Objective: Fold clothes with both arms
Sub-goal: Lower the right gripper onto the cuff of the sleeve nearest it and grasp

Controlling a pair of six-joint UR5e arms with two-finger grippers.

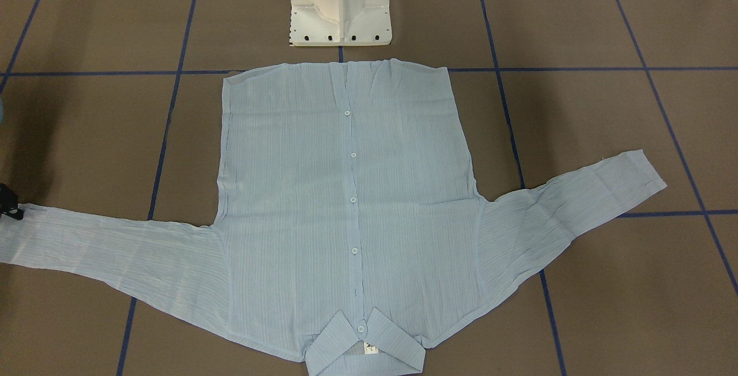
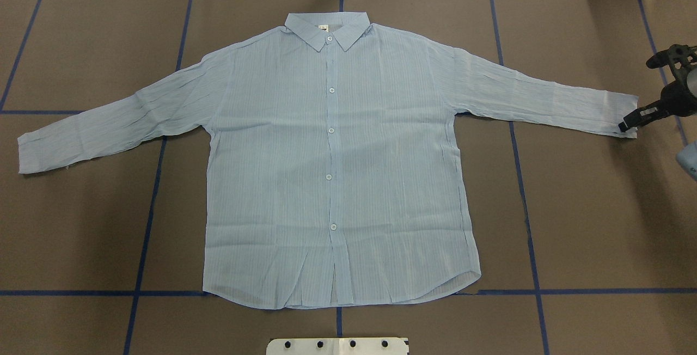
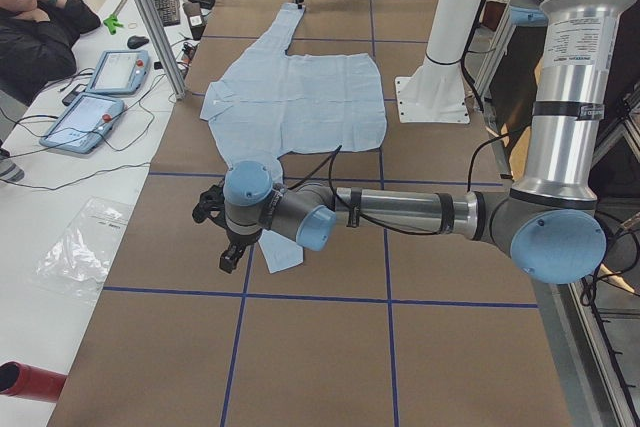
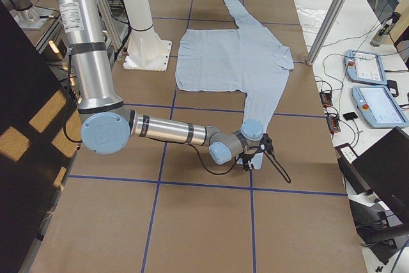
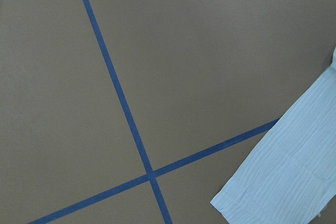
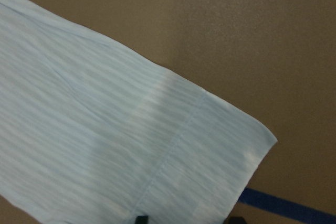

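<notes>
1. Shirt (image 2: 332, 170) is lying flat on the table (image 2: 588, 224), front up, buttoned, sleeves spread.
2. Right gripper (image 2: 630, 122) is sitting at right cuff (image 2: 618, 109), fingers parted, gripping nothing.
3. Left gripper (image 3: 228, 257) is hovering beside left cuff (image 3: 285, 252); opening: cannot tell.
4. Judgement: sleeve fold is starting; next calls for pinching both cuffs.

The brown table (image 2: 599, 208), gridded with blue tape lines (image 2: 599, 292), carries a light-blue shirt (image 2: 332, 170) lying flat, buttoned front up. Its sleeves spread toward both ends, its collar toward the operators' edge, its hem near the white pedestal base (image 1: 340, 7).
</notes>
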